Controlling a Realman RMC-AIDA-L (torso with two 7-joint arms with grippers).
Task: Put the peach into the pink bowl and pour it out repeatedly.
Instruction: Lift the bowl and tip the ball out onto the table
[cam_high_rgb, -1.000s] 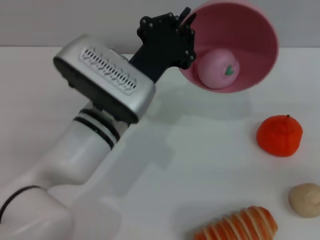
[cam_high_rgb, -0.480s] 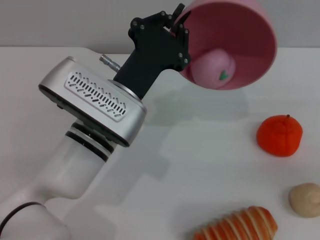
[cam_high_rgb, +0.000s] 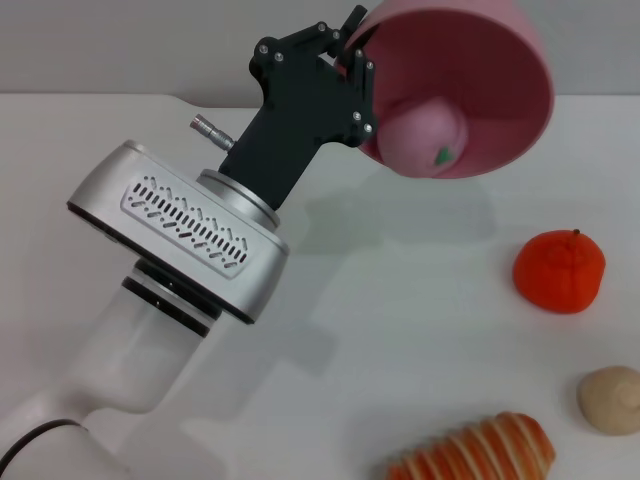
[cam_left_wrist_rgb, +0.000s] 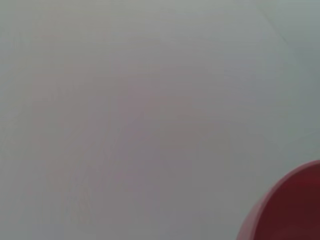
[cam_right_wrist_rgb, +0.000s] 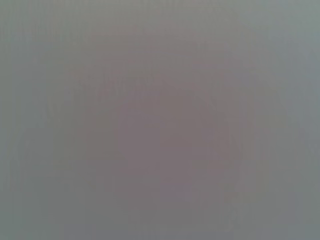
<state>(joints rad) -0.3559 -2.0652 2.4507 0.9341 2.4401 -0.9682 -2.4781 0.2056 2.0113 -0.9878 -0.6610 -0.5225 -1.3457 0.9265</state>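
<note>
My left gripper (cam_high_rgb: 362, 55) is shut on the rim of the pink bowl (cam_high_rgb: 500, 70) and holds it in the air above the far middle of the white table, tipped steeply with its mouth facing down and toward me. The pale-pink peach (cam_high_rgb: 428, 139) with its green leaf mark lies at the bowl's low lip. A curved edge of the bowl (cam_left_wrist_rgb: 285, 210) shows in the left wrist view. My right gripper is not in view; the right wrist view shows only a plain grey surface.
An orange-red round fruit (cam_high_rgb: 559, 271) sits at the right on the white table (cam_high_rgb: 400, 300). A beige lumpy ball (cam_high_rgb: 611, 398) lies at the right front. A striped orange bread-like item (cam_high_rgb: 478, 450) lies at the front edge.
My left wrist has rolled further and risen a little, tipping the bowl more steeply. The peach has slid down toward the bowl's low lip.
</note>
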